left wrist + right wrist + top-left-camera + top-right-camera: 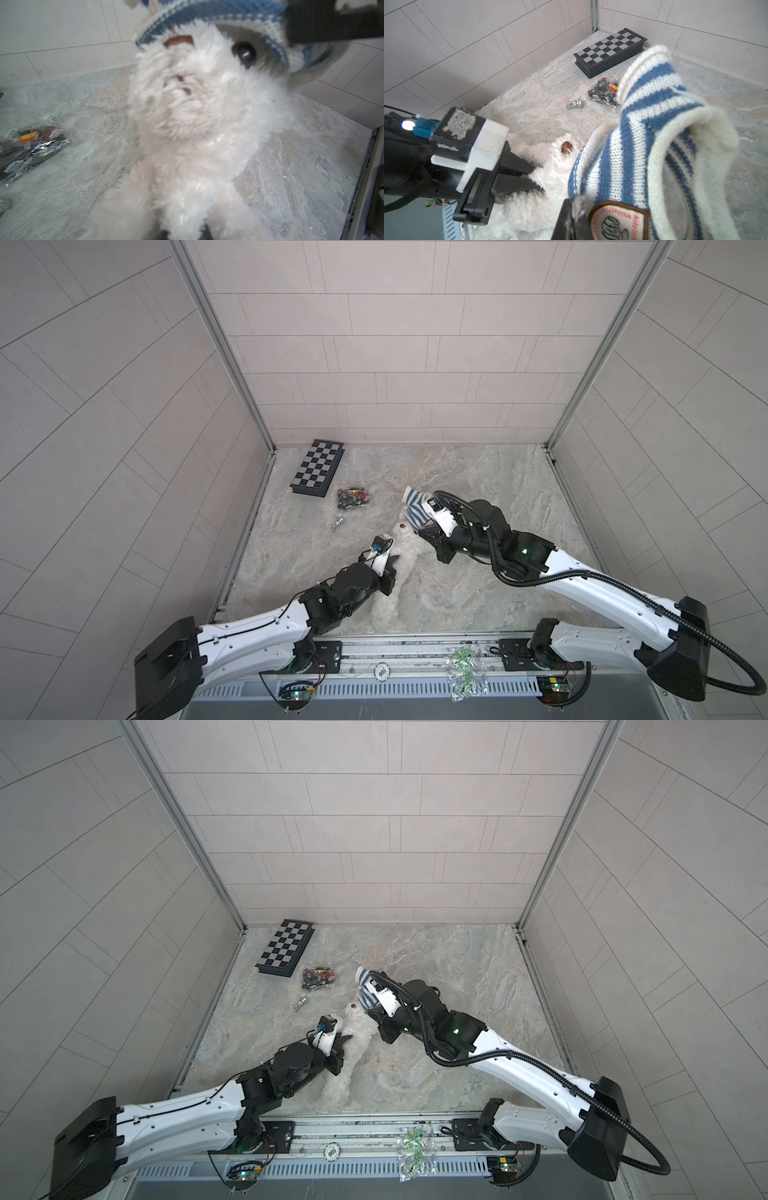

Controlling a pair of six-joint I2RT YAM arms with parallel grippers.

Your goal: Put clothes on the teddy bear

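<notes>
The fluffy white teddy bear (405, 549) (358, 1029) lies on the marble table, head toward the far wall. My left gripper (395, 560) (348, 1040) (537, 179) is shut on its fur below the head; in the left wrist view the bear (197, 124) fills the middle and hides most of the jaws (187, 232). My right gripper (424, 529) (374, 1011) (577, 220) is shut on the blue-and-white striped shirt (415, 510) (366, 988) (643, 145) beside its badge. The shirt's open hem (207, 12) sits over the top of the bear's head (550, 158), just above a dark eye.
A folded chessboard (318, 468) lies at the back left near the wall. In front of it are a clear bag of small coloured pieces (353, 497) and a silver chess piece (338, 524). A bag of green parts (465, 672) rests on the front rail.
</notes>
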